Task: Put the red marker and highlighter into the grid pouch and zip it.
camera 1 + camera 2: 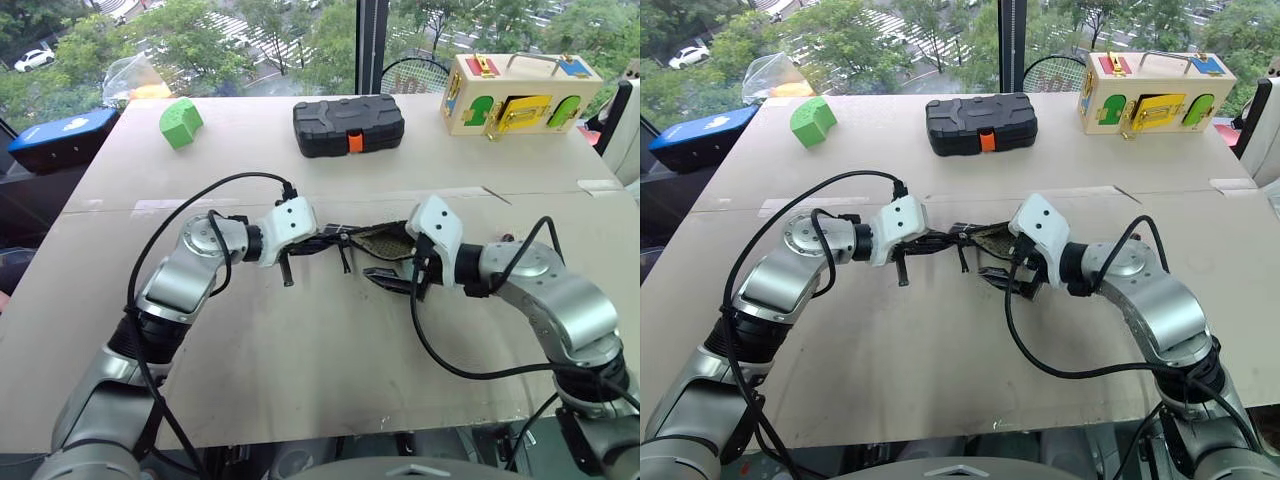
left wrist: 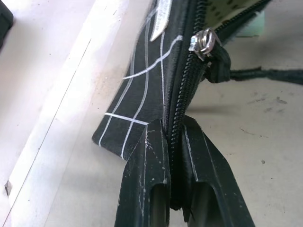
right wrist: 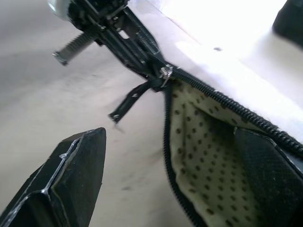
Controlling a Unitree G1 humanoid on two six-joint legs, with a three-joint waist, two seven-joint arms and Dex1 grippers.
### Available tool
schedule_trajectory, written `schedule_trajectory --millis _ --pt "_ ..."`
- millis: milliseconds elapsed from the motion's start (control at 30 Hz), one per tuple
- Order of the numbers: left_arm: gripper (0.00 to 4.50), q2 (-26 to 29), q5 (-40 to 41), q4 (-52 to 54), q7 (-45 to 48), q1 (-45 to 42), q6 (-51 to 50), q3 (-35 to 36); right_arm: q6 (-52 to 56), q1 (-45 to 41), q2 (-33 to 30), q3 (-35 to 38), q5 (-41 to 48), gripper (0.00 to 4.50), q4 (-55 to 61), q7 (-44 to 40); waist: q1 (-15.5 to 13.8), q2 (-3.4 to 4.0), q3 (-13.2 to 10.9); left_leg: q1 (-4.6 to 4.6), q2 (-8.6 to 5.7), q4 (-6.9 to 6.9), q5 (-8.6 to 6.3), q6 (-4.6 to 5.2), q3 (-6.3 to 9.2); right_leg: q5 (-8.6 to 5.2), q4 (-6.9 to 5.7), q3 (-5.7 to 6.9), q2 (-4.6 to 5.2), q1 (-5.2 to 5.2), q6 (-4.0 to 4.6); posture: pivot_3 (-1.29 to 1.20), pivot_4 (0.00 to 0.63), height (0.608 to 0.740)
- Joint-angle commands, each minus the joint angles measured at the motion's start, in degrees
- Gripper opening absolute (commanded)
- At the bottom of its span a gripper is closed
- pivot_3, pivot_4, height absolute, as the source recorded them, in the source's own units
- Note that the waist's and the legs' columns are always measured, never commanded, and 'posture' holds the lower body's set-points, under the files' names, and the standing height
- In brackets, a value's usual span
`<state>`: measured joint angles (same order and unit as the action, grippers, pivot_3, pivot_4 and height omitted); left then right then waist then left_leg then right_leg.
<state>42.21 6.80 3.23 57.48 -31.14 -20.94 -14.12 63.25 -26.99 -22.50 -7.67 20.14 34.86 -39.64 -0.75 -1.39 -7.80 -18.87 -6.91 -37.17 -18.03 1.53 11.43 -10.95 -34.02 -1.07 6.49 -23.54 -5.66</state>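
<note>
Two arms: we see both meeting over the middle of the desk (image 1: 300, 380), one at each end of the grid pouch (image 1: 385, 243).
Left gripper (image 2: 176, 142): clenched on the zipper end of the pouch, pinching the fabric just behind the slider.
Right gripper (image 3: 189, 175): released, jaws spread wide, one finger outside the pouch mouth and the other at its dotted lining; it holds nothing.
Grid pouch: lifted off the desk between the two grippers, mouth gaping, spotted cream lining showing.
Zipper pull cord (image 3: 128, 101): dangling loose from the slider (image 2: 202, 41), beside the left gripper.
Red marker and highlighter: we cannot make out either one; a pale green patch shows near the pouch opening in the left wrist view, too unclear to name.
Far edge of desk: green block (image 1: 181, 123), black case (image 1: 348, 125), wooden latch box (image 1: 520, 93).
Stage, as we judge it: zipping not yet done.
Risk: the thin cord swings freely, so the right gripper could close on air or on lining.
Risk: if the left pinch slips while the slider is pulled, the pouch would drag or sag and spill its contents.
</note>
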Motion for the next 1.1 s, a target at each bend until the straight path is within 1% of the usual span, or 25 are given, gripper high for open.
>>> schedule_trajectory --millis 33,133,167,300,367,433,533,600,767,867,900,967,1033,1067,1100 --pt "0.00 2.65 -3.79 -1.75 -2.23 0.22 3.17 2.48 2.34 -2.85 3.21 6.57 -0.09 4.47 1.63 7.90 0.09 0.04 -0.01 0.01 0.02 0.00 0.00 -0.01 -0.03 0.02 0.00 -0.03 -0.03 -0.01 0.03 0.00 0.150 0.740" --pt "0.00 0.56 -2.56 1.07 -3.50 -1.05 3.85 2.91 -4.70 -4.15 -5.84 -7.07 -9.46 4.47 -3.46 8.07 -0.21 0.01 0.00 0.01 0.01 -0.03 0.00 0.00 -0.08 0.03 -0.01 -0.05 -0.03 -0.01 0.05 0.00 0.150 0.740" --pt "0.00 0.33 -2.50 1.85 -3.60 -1.29 3.80 2.64 -7.40 -4.95 -8.26 -10.55 -11.67 4.47 -4.87 7.70 -0.24 0.01 0.01 0.01 -0.02 -0.03 0.00 -0.01 -0.07 0.03 0.01 -0.02 -0.02 0.00 0.04 0.00 0.150 0.740" --pt "0.00 -0.11 -3.39 3.48 -4.01 -1.45 2.28 1.28 -14.43 -7.46 -13.32 -17.51 -16.19 4.47 -7.43 5.39 0.11 0.02 0.00 0.00 -0.02 -0.05 0.00 -0.01 -0.09 0.03 0.03 0.00 0.00 -0.01 0.03 0.00 0.150 0.740" --pt "0.00 -0.98 -3.33 4.49 -4.44 -1.54 1.00 1.19 -18.60 -7.47 -14.32 -18.69 -18.03 4.47 -7.86 5.11 0.14 0.00 0.01 0.00 0.01 -0.03 0.00 -0.01 -0.09 0.03 0.03 -0.01 -0.02 -0.02 0.03 0.00 0.150 0.740" --pt "0.00 -1.52 -3.49 5.14 -4.79 -1.45 -0.29 1.15 -22.52 -6.77 -14.68 -18.95 -19.33 4.47 -7.62 4.85 0.10 0.00 0.01 -0.01 0.04 -0.03 -0.01 -0.02 -0.08 0.03 0.04 -0.01 -0.05 -0.02 0.03 0.00 0.150 0.740" --pt "0.00 -1.82 -4.33 4.37 -5.82 -1.30 -1.52 1.49 -22.54 -4.43 -13.23 -16.48 -16.77 4.47 -5.90 3.79 0.06 -0.03 0.03 -0.01 0.04 -0.04 -0.01 -0.02 -0.08 0.04 0.04 -0.01 -0.05 -0.01 0.03 0.00 0.150 0.740" --pt "0.00 -1.25 -5.52 2.41 -6.47 -1.67 -1.68 1.59 -22.40 -2.58 -14.02 -15.04 -15.77 4.47 -3.46 2.52 -0.14 -0.03 0.03 -0.01 0.05 -0.04 -0.01 -0.02 -0.05 0.04 0.06 0.00 -0.06 0.00 0.03 0.00 0.150 0.740" --pt "0.00 -0.81 -6.70 0.00 -6.86 -2.88 -3.21 1.52 -30.31 0.57 -21.40 -17.68 -23.20 4.47 -1.57 0.25 -0.22 -0.04 0.03 -0.05 0.01 -0.10 -0.01 -0.02 -0.05 0.04 0.06 0.00 -0.05 0.01 0.01 0.00 0.150 0.740" --pt "0.00 -0.66 -6.90 -0.07 -6.78 -2.81 -2.57 1.18 -33.47 1.05 -23.09 -17.13 -25.54 4.47 -2.20 -0.17 0.05 -0.02 0.02 -0.03 0.03 -0.10 -0.01 -0.03 -0.08 0.05 0.04 -0.01 -0.05 0.01 -0.02 0.00 0.150 0.740" --pt "0.00 -0.25 -7.67 0.14 -6.64 -2.63 -0.93 0.61 -35.55 0.96 -23.75 -17.04 -26.77 4.47 -2.54 -0.35 0.09 -0.02 0.02 -0.03 0.05 -0.10 -0.01 -0.03 -0.09 0.05 0.04 -0.02 -0.08 0.01 -0.02 0.00 0.150 0.740" --pt "0.00 -0.58 -7.08 1.95 -6.31 -2.00 -1.33 0.31 -35.28 1.30 -21.06 -14.47 -23.32 4.47 -1.55 -0.55 0.06 -0.03 0.02 -0.03 0.07 -0.08 -0.02 -0.04 -0.09 0.05 0.05 -0.02 -0.11 0.00 -0.02 0.00 0.150 0.740" --pt "0.00 -1.03 -7.08 3.06 -6.22 -1.46 -1.11 -0.15 -31.10 1.81 -13.56 -9.85 -14.65 4.47 0.77 0.67 0.11 -0.08 0.05 -0.03 0.10 -0.08 -0.02 -0.05 -0.08 0.05 0.06 -0.03 -0.13 0.01 -0.01 0.00 0.150 0.740" --pt "0.00 -1.14 -7.22 3.05 -6.25 -1.36 -0.96 -0.20 -29.75 2.05 -11.07 -8.35 -12.23 4.47 1.32 0.88 0.09 -0.05 0.04 -0.03 0.14 -0.07 -0.04 -0.07 -0.07 0.06 0.07 -0.05 -0.18 0.04 0.00 0.00 0.150 0.740" --pt "0.00 -1.03 -7.84 2.75 -6.29 -1.32 0.11 -0.47 -29.09 2.54 -10.23 -7.65 -10.56 4.47 1.88 -0.15 0.01 -0.05 0.03 -0.03 0.15 -0.07 -0.04 -0.07 -0.08 0.06 0.06 -0.08 -0.19 0.02 0.01 0.00 0.150 0.740"
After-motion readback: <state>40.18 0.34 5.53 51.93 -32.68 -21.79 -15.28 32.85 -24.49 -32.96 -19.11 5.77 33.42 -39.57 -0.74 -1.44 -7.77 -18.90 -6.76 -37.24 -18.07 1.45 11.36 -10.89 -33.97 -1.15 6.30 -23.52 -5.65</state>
